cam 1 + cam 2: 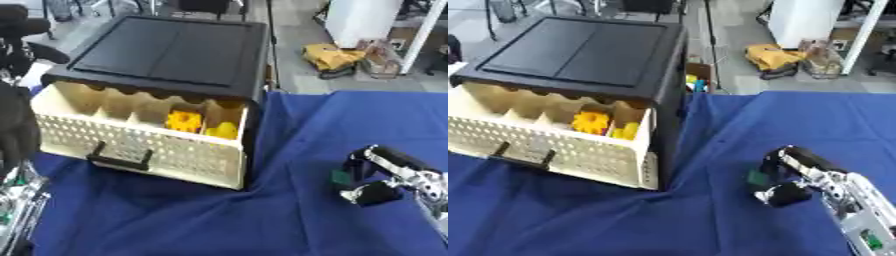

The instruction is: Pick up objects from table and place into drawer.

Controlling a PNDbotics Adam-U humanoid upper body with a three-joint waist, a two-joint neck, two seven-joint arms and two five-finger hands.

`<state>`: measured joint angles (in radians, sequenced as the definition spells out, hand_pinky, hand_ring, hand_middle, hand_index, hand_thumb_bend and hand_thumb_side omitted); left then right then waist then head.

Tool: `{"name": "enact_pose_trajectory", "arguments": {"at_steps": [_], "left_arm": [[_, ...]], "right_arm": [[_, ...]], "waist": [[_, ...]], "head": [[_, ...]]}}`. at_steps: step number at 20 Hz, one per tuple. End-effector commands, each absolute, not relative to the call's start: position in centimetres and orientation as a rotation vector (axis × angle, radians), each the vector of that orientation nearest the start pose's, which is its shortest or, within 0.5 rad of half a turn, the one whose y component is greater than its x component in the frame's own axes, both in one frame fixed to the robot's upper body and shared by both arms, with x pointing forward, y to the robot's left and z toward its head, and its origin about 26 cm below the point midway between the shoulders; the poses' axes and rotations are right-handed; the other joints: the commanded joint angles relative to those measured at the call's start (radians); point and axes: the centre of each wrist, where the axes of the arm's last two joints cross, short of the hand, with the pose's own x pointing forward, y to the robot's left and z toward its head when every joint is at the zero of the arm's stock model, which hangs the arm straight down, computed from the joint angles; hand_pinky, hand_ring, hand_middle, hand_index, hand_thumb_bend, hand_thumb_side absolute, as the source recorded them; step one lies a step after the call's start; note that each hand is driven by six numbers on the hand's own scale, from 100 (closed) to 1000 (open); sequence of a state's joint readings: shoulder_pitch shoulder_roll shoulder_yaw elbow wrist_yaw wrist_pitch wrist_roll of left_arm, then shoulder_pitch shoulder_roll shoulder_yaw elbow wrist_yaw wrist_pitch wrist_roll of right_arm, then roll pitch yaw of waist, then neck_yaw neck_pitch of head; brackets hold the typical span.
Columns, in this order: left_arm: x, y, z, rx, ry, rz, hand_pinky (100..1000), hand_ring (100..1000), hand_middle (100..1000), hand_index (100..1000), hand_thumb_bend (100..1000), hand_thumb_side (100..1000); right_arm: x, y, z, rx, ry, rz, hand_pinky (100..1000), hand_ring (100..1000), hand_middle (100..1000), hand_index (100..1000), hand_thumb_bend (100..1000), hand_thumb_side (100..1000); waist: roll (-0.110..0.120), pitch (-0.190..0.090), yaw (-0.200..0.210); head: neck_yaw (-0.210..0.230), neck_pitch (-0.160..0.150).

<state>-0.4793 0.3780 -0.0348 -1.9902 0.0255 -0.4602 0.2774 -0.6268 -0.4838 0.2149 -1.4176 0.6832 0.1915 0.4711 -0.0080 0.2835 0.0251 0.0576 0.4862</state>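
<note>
1. Left hand shows to me only as a dark shape at the left edge, beside the drawer; I cannot tell how its fingers stand.
2. Next I see the cream perforated drawer pulled out from under the black cabinet, its dark handle facing me.
3. Inside the drawer's right compartments lie a yellow-orange knobbly object and a plain yellow object, just beside each other.
4. Blue cloth covers the worktop.
5. On the right, my right hand hangs near the cloth with fingers curled round a small green object, well apart from the drawer.
</note>
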Motion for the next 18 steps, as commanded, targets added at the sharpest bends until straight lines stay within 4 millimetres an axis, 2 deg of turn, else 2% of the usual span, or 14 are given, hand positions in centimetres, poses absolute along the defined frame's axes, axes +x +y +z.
{"name": "enact_pose_trajectory", "arguments": {"at_steps": [1, 9, 18], "left_arm": [[30.9, 24.1, 25.6, -0.049, 3.338, 0.179, 521, 699, 680, 792, 399, 957], [30.9, 24.1, 25.6, -0.048, 3.337, 0.175, 522, 700, 680, 792, 400, 956], [30.9, 24.1, 25.7, -0.044, 3.338, 0.174, 523, 700, 681, 792, 402, 954]], "right_arm": [[40.5, -26.6, 18.5, -0.731, -1.393, 1.245, 664, 806, 417, 599, 347, 267], [40.5, -26.4, 19.2, -0.767, -1.433, 1.224, 661, 801, 406, 579, 319, 303], [40.5, -25.1, 22.2, -0.844, -1.563, 1.206, 656, 793, 398, 558, 297, 351]], "waist": [[0.0, -0.017, 0.0], [-0.003, -0.017, 0.0], [-0.009, -0.022, -0.003]], "head": [[0.001, -0.014], [0.004, -0.015], [0.007, -0.017]]}}
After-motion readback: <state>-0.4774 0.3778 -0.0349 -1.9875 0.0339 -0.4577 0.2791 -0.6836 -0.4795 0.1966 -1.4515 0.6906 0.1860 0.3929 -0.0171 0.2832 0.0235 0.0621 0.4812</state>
